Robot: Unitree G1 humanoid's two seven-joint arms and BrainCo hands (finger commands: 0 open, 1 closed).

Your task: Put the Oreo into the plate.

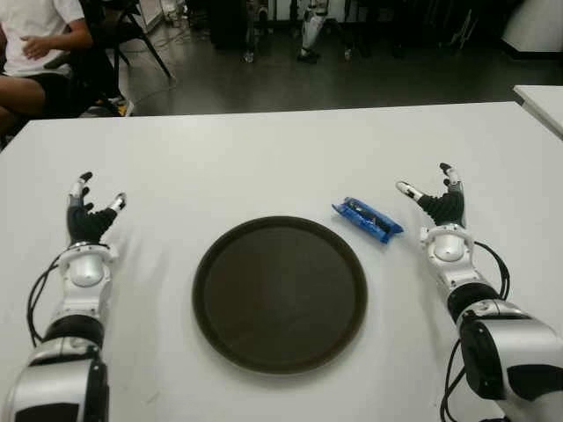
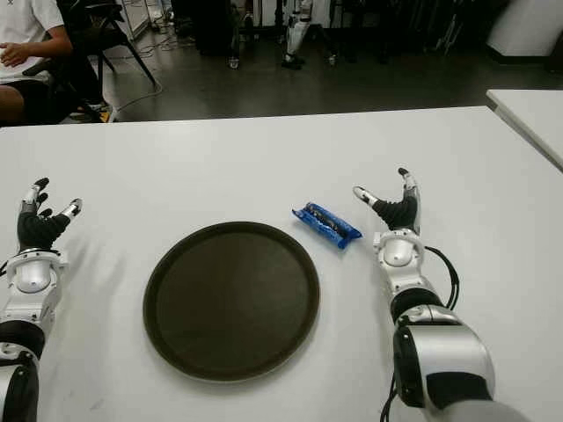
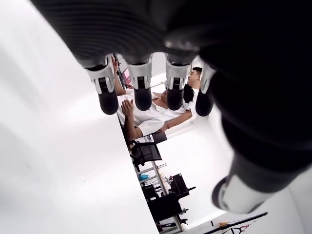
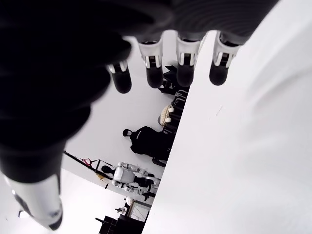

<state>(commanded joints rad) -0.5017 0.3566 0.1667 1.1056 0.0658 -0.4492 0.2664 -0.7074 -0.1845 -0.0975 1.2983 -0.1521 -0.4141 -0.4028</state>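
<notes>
Closest to the camera, at the bottom corners of the eye views, sit the robot's two silver forearms, each reaching forward over the white bench [image 1: 264,149]. On the left side, the left robot hand [image 1: 91,215] shows with its fingers [image 3: 142,90] spread apart and straight, holding nothing; its wrist view shows four dark fingertips in a row with open space beyond them and the thumb off to one side. To the right of that hand, well apart from it, a round dark plate [image 1: 280,293] lies flat on the bench with nothing in it. Further right, just past the plate's far right rim and not touching it, lies the Oreo [image 1: 367,219], a blue packet set at a slant on the bare bench. It lies just to the left of the right robot hand [image 1: 437,200], near the thumb tip but apart from it. The right robot hand is likewise spread, fingers [image 4: 184,66] straight and separate, thumb angled toward the packet, gripping nothing; whether it touches the bench cannot be told. Beyond the far edge of the bench, at the upper left behind the left robot hand, a person [image 1: 35,44] in a white shirt sits on a chair, and dark floor and equipment stretch across the background.
</notes>
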